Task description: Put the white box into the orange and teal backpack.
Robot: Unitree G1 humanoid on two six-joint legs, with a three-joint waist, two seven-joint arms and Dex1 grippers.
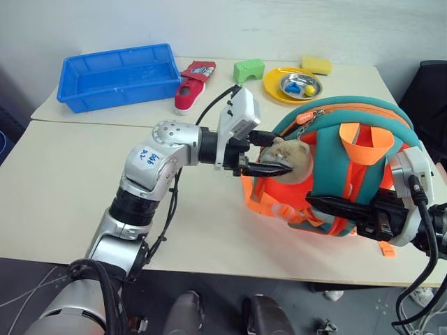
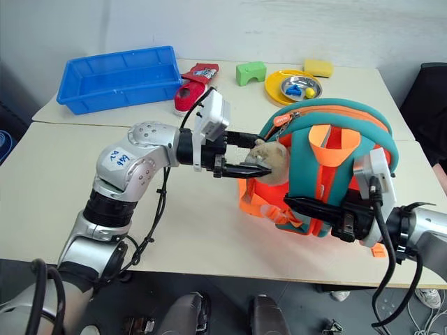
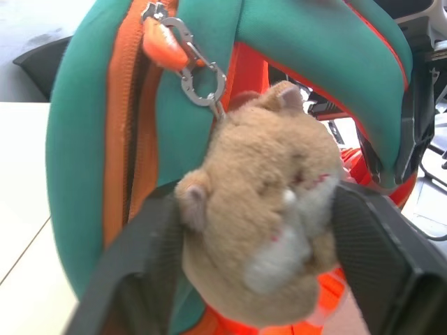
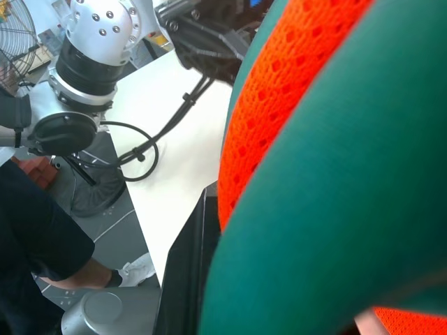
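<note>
at the backpack's front, the left gripper [image 1: 269,162] has its two black fingers either side of the beige plush charm [image 3: 269,223], which hangs by a metal clip [image 3: 199,73] from the orange zipper pull [image 3: 162,43]; the fingers flank the toy loosely, and whether they press it i cannot tell. the right gripper [image 1: 328,206] is pinched shut on a teal strap [image 4: 335,202], propping the orange and teal backpack [image 1: 335,171] upright on the table [image 1: 63,188]. the white box is not among the things on the table, so it may already be inside. judging by the hand at the zipper, the step in hand looks like working the zip. next calls for closing on the soft toy and drawing the zip along by it.
</note>
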